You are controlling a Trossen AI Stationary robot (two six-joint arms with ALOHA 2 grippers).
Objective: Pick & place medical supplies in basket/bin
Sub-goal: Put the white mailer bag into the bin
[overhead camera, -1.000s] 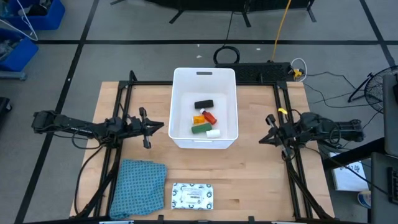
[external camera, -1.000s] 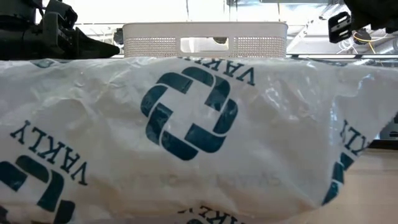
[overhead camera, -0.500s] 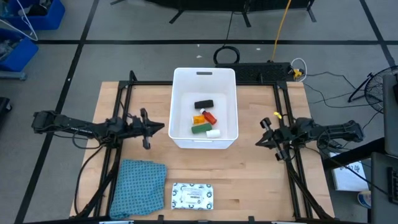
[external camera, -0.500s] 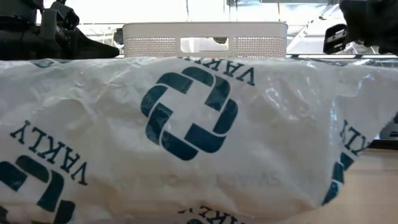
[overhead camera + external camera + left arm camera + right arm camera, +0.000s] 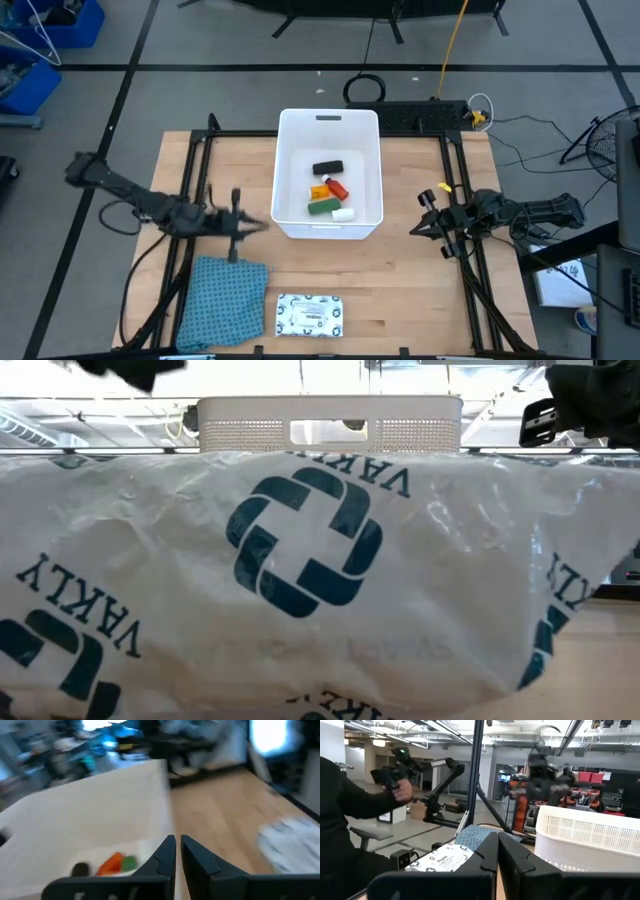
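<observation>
My left gripper (image 5: 240, 224) pressed together, empty, just left of the bin (image 5: 329, 124), my right gripper (image 5: 425, 222) pressed together, right of bin, small supplies (image 5: 329, 190) inside bin, packet (image 5: 310, 314) on tabletop (image 5: 400, 290) in front of bin, beside cloth (image 5: 222, 300)

In the low view a white packet (image 5: 320, 580) fills the frame, hiding the desk and most of the tub (image 5: 330, 422); the left hand (image 5: 236, 224) is blurred.

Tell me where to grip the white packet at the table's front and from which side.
Come straight down on the packet. It lies flat, longer left to right, so pinch across its shorter span, one finger at each long edge. The cloth lies close on its left, so a mid-length grip likely keeps clear.
</observation>
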